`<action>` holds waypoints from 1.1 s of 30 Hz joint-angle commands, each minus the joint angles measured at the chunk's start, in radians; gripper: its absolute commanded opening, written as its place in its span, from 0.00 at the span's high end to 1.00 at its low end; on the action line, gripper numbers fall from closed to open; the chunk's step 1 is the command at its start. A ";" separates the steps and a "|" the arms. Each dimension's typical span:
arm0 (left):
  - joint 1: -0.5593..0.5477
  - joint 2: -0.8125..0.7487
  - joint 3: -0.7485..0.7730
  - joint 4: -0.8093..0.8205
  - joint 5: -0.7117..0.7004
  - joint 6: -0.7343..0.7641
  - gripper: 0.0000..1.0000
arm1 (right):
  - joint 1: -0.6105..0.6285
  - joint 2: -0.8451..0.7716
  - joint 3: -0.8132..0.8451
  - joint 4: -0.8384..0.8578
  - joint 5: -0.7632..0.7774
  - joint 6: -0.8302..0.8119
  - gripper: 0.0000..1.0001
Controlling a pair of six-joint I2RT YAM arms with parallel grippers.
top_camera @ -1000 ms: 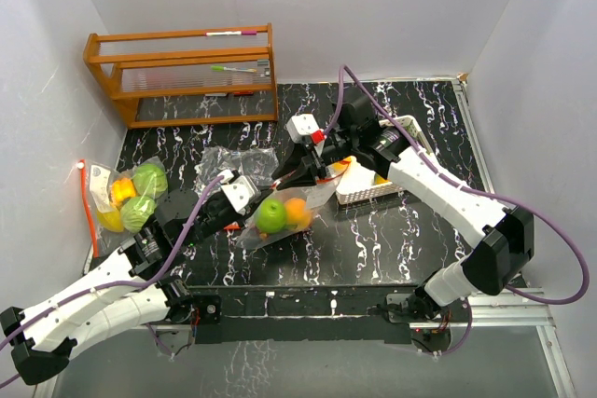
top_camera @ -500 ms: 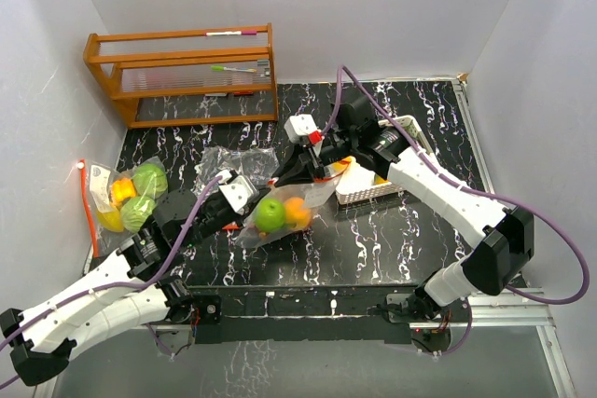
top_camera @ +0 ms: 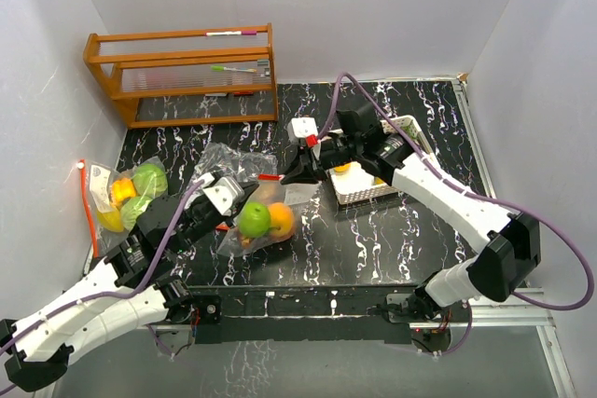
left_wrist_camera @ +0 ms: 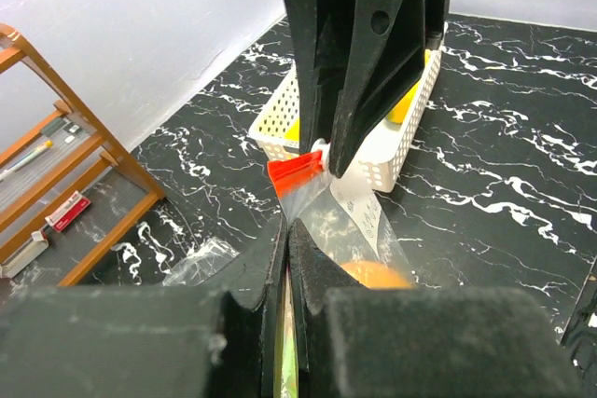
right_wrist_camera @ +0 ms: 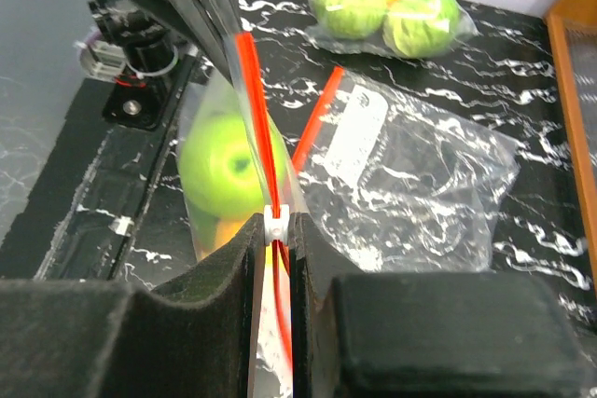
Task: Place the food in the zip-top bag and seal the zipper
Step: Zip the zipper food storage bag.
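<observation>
Holding the zip-top bag point(top_camera: 297, 196) between them, left hand point(left_wrist_camera: 286, 235) and right hand point(right_wrist_camera: 273, 230) each clamp tight on its zipper point(right_wrist_camera: 254, 109).

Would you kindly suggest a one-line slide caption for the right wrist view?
Right gripper pinches the white slider on the red zipper of a zip-top bag holding a green fruit.

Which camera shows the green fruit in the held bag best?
The top view: the green fruit shows whole through the bag, beside an orange one. The right wrist view shows it close but cut by the red zipper. The left wrist view catches only a green sliver.
</observation>
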 commanded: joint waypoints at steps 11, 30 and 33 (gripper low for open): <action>0.003 -0.083 0.016 0.123 -0.183 0.011 1.00 | -0.096 -0.168 -0.178 0.025 0.179 0.044 0.86; 0.002 -0.037 0.069 0.168 -0.387 0.040 1.00 | -0.190 -0.316 -0.367 0.098 0.226 0.153 0.86; 0.003 -0.039 0.070 0.179 -0.413 0.042 1.00 | -0.195 -0.330 -0.383 0.099 0.232 0.161 0.86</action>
